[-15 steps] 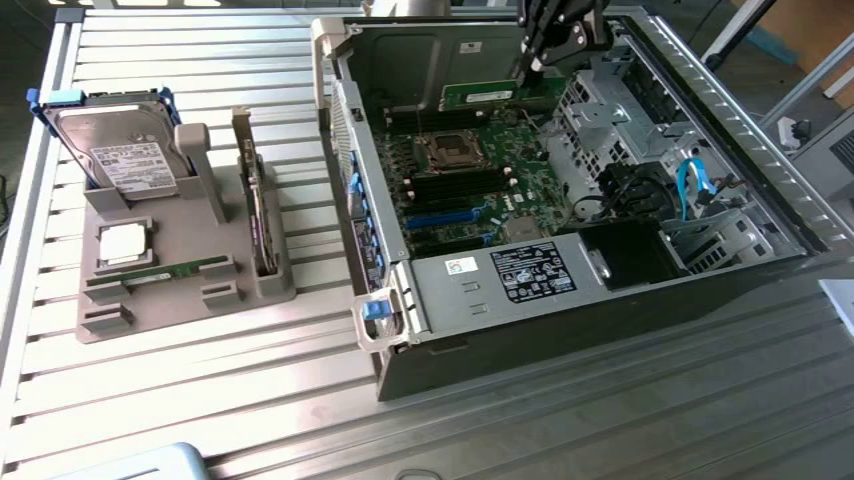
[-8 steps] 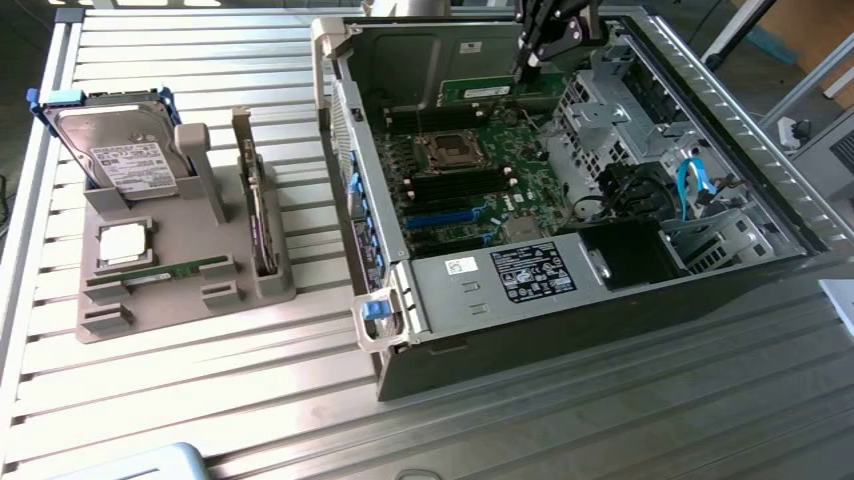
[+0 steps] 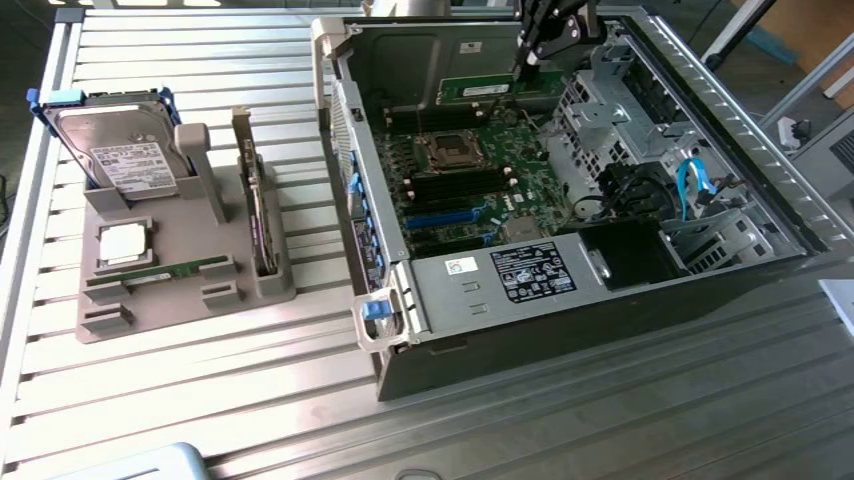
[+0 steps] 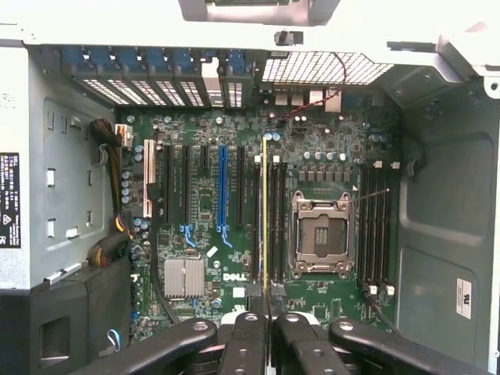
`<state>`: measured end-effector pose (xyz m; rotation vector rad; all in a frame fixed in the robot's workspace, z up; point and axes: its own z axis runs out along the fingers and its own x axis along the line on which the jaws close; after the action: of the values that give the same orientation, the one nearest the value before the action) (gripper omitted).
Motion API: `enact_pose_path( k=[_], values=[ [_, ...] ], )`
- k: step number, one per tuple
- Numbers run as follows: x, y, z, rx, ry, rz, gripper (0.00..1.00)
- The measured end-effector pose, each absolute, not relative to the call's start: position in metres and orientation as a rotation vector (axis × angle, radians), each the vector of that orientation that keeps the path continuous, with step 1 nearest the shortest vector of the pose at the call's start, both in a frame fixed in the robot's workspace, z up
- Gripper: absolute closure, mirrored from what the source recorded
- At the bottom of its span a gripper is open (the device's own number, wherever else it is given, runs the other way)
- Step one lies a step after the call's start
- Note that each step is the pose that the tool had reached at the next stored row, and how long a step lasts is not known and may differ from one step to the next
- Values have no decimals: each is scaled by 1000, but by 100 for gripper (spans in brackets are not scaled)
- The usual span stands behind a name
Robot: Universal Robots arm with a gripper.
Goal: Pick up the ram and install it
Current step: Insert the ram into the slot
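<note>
Step in hand: the install, pick is done. End effector (image 3: 530, 68) is clamped on the ram (image 3: 487, 90), fingers nearly together on the thin board, inside the open PC case (image 3: 400, 290) above the motherboard (image 3: 467, 180).

Wrist view: ram (image 4: 264, 211) is seen edge-on, a thin line running out from between the fingers (image 4: 244, 344). It lies parallel to the DIMM slots (image 4: 277, 219) just beside the CPU socket (image 4: 320, 234), on the expansion-slot side. It looks lined up with that bank and not seated yet. Can't tell how far above the slot it is.

What seating calls for, my read:
- edge kept parallel to and centred over one slot, notch matched to the key
- end latches open; can't confirm from here
- a straight push down with no tilt; board is thin and will flex or skew if pressed off-axis
- risk: landing between two slots, they're tightly packed

Containers:
- case: motherboard, empty CPU socket, another DIMM bank (image 4: 379, 226) across the socket, cables, drive cage
- grey tray (image 3: 160, 300) on the desk (image 3: 200, 400), well apart from the case: hard drive (image 3: 120, 160) upright, silver processor chip (image 3: 123, 243) flat, bracketed card (image 3: 254, 215) on edge, plus a thin green strip (image 3: 180, 270) in the front slot, maybe another stick, unsure
</note>
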<state>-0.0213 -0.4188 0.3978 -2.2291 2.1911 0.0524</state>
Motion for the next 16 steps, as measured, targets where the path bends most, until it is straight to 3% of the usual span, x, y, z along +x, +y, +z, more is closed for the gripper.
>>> enact_pose_path(
  k=[16],
  values=[
    [-21,-419,388,-2229,2191,52,88]
  ],
)
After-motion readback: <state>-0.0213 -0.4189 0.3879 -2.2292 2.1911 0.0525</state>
